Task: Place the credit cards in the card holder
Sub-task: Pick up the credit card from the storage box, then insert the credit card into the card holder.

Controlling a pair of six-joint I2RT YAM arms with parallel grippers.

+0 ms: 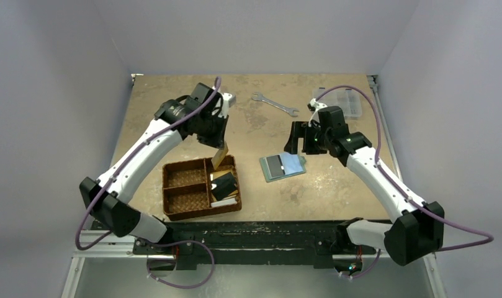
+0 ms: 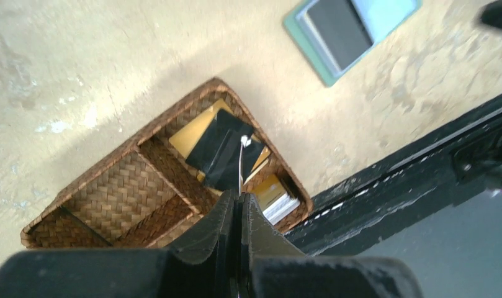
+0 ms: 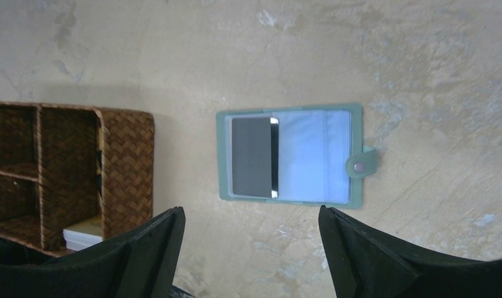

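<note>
Left claw (image 2: 240, 200) is clenching one orange-yellow credit card (image 1: 221, 156) on edge. In the wrist view the card is showing only as a thin line rising from between the pads. Directly beneath this claw is sitting the woven basket (image 2: 121, 198). Its end compartment is holding the remaining cards: black cards (image 2: 220, 152) on top, orange under them, a white stack (image 2: 280, 203) against one wall.

Card holder (image 3: 288, 155) is lying open and flat on the bench (image 3: 422, 74), off to the right of the left claw and just ahead of the right claw (image 3: 249, 214). That claw is hanging released, jaws wide, touching nothing. A dark card (image 3: 251, 157) is already sitting in one pocket of the holder.

Handling, judged: the card is looking light, stiff and slick. Pinching near one short edge is leaving the free end to lead into a pocket slot. The holder is looking soft and light, so it is likely sliding unless the right claw is pinning a flap.
</note>
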